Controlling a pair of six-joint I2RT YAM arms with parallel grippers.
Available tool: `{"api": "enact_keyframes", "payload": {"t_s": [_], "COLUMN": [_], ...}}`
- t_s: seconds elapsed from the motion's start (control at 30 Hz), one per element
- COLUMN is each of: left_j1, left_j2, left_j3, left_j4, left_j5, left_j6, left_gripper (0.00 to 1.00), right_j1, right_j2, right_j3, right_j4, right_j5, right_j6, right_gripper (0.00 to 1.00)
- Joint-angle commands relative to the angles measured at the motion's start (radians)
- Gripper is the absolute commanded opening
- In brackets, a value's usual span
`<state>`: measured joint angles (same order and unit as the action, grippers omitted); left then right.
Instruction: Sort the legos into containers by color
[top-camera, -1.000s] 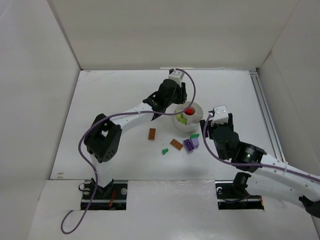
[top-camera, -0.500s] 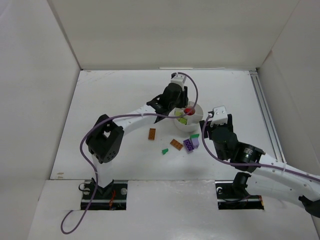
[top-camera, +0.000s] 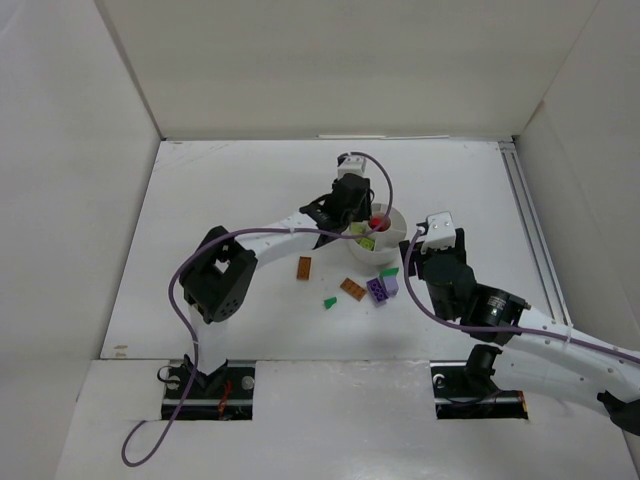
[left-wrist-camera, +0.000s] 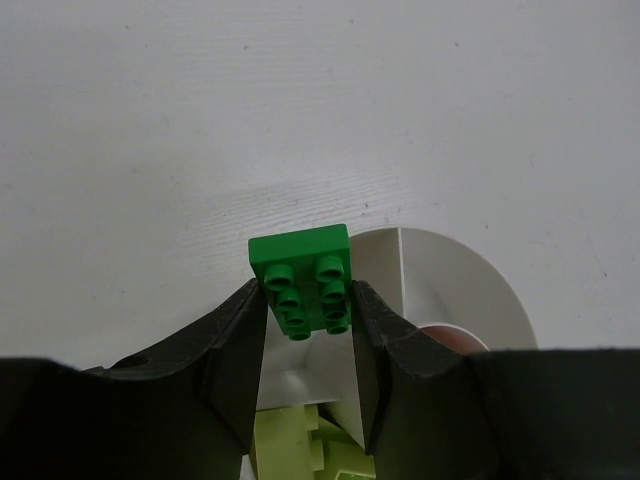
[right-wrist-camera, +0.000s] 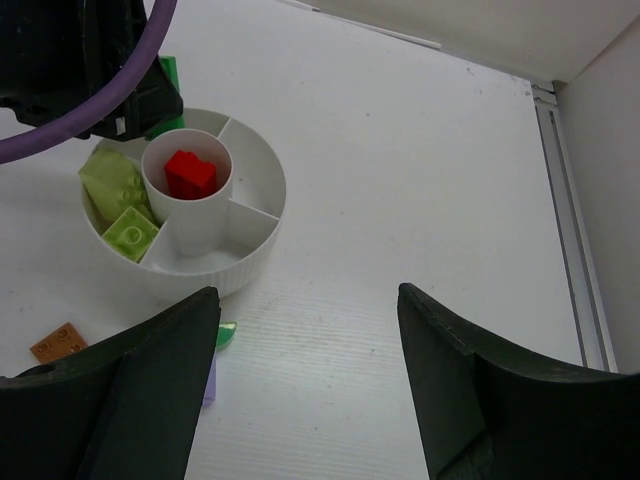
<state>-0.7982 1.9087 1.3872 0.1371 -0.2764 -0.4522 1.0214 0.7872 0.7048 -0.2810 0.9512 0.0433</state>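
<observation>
On the white table (top-camera: 230, 200) nothing is threatened as a whole, but any brick let go outside the round white tub (right-wrist-camera: 255, 250) would land on it and would have to be fetched again. The tub is low-walled and is judged to be light, so it could be nudged or tipped if its rim were struck by the left gripper (left-wrist-camera: 305, 300), which hangs close over its far-left edge. That gripper is clamped on a green brick (left-wrist-camera: 302, 275), the jaws pressed against two opposite sides and the studs turned toward the wrist camera. The right gripper (right-wrist-camera: 305, 300) is held near the tub with its jaws apart and nothing between them, and no trouble is expected from it there. The chief risk is placed with the green brick. In the left wrist view it is carried just at the rim, part of it over bare table, while the compartment directly under the fingers is occupied by yellow-green bricks (right-wrist-camera: 118, 195). A release here could therefore send it over the wall or in among the wrong colour, the two greens being easily confused. A bounce into the central circle, where a red brick (right-wrist-camera: 190, 172) lies, is thought less likely. Only the near half of the brick is gripped, so a tilt on release cannot be ruled out. The loose legos (top-camera: 378, 290) on the table are near the tub's other side and are not endangered.
</observation>
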Motion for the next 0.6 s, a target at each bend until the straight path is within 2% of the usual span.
{"api": "enact_keyframes", "payload": {"t_s": [0.0, 0.1, 0.2, 0.43, 0.57], "left_j1": [-0.001, -0.001, -0.01, -0.019, -0.019], "left_j2": [-0.04, -0.06, -0.083, -0.175, -0.226], "left_j3": [-0.02, -0.031, -0.05, -0.071, -0.08], "left_j4": [0.015, 0.025, 0.025, 0.048, 0.038], "left_j5": [-0.038, -0.017, -0.006, 0.032, 0.042], "left_j6": [-0.023, -0.023, -0.014, 0.006, 0.006], "left_gripper": [0.19, 0.29, 0.35, 0.58, 0.58], "right_j1": [0.002, 0.002, 0.002, 0.002, 0.002], "right_j2": [-0.005, -0.005, -0.005, 0.004, 0.004], "right_j3": [0.004, 0.004, 0.004, 0.013, 0.022], "right_j4": [0.016, 0.016, 0.016, 0.016, 0.016], "right_j5": [0.023, 0.023, 0.023, 0.0, -0.018], "right_j6": [0.013, 0.013, 0.013, 0.004, 0.004], "right_gripper": [0.77, 0.77, 0.78, 0.79, 0.79]}}
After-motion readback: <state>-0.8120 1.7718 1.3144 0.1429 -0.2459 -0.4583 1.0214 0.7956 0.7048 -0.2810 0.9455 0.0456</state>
